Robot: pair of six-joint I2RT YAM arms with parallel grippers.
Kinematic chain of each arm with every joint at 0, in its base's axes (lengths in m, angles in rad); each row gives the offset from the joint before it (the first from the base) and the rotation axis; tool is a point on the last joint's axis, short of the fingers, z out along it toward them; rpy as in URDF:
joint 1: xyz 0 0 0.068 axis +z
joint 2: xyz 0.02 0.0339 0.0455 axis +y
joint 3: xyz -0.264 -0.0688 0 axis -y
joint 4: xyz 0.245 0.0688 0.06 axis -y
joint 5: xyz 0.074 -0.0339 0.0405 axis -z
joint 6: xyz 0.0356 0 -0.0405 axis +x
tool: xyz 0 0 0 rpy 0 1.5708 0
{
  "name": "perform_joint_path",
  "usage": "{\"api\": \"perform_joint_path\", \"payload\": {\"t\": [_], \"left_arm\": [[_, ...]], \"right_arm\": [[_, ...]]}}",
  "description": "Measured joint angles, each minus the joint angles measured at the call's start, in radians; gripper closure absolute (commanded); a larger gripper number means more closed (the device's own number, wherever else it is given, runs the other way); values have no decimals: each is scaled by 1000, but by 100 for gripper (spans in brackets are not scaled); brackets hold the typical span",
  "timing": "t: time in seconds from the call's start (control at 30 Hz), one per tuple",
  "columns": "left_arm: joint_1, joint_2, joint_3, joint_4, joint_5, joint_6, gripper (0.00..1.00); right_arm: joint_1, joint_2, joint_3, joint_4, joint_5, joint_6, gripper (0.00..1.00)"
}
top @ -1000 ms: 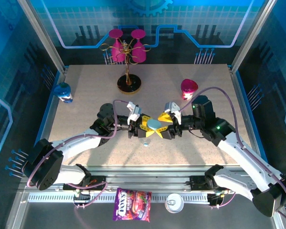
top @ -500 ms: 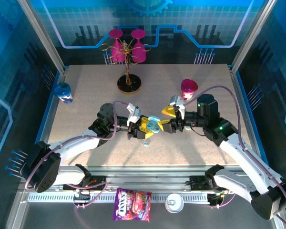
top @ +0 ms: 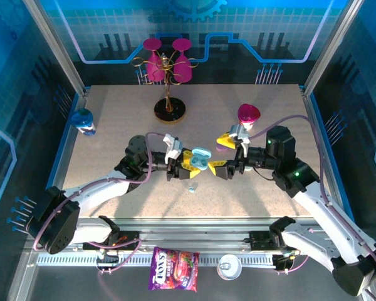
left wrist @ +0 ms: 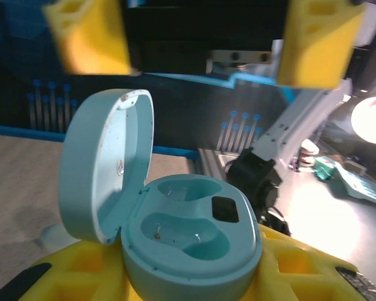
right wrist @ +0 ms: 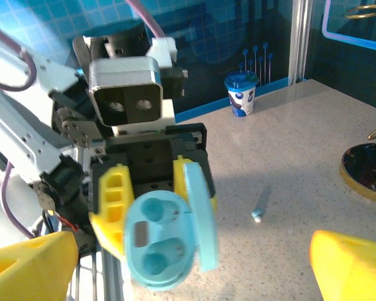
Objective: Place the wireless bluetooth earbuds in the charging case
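My left gripper [top: 191, 162] is shut on the light blue charging case [top: 201, 160], gripping its base between yellow fingers [left wrist: 56, 276]. The case [left wrist: 194, 232] is open, its lid [left wrist: 106, 163] swung up, and both sockets are empty. My right gripper [top: 220, 155] faces the case a little to its right, open with nothing in it. In the right wrist view the case [right wrist: 160, 244] sits between my wide yellow fingertips [right wrist: 351, 263]. One small light blue earbud [top: 192, 187] lies on the table just below the case, also visible as the earbud [right wrist: 257, 216] past the lid.
A pink cup [top: 249, 115] stands behind my right gripper. A blue-and-white cup [top: 83, 121] is at the left edge. A wire stand with pink glasses [top: 169, 66] rises from a dark base [top: 170, 111] at the back. A candy packet [top: 174, 268] lies off the table's front.
My right gripper has opened wide and drawn back to the right, away from the case. The case lid now stands open. The left gripper keeps its hold.
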Motion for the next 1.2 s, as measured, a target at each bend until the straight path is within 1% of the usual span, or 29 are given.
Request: {"api": "perform_joint_path", "payload": {"t": [0.13, 0.3, 0.43, 0.5, 0.63, 0.83, 1.03, 1.13, 1.2], "left_arm": [[55, -2, -39, 35, -73, -12, 70], [79, -50, -82, 50, -172, -19, 69], [83, -124, -104, 52, -242, -17, 68], [84, -156, -105, 46, -270, -14, 69], [85, -206, -105, 37, -322, -3, 69], [85, -233, -105, 22, -370, 5, 68], [85, -237, -105, 6, -378, 5, 68], [85, -237, -105, 0, -378, 5, 68], [85, -237, -105, 0, -378, 5, 68]], "right_arm": [[0, -5, -93, 85, 70, 97, 0], [0, 44, -233, 193, 124, 239, 0], [18, 113, -291, 235, 175, 319, 7], [48, 140, -306, 243, 208, 345, 11], [125, 207, -333, 276, 265, 412, 15], [256, 340, -351, 292, 325, 513, 16], [397, 481, -346, 300, 343, 583, 16], [449, 574, -311, 301, 343, 615, 16], [466, 624, -285, 304, 345, 635, 17]]}}
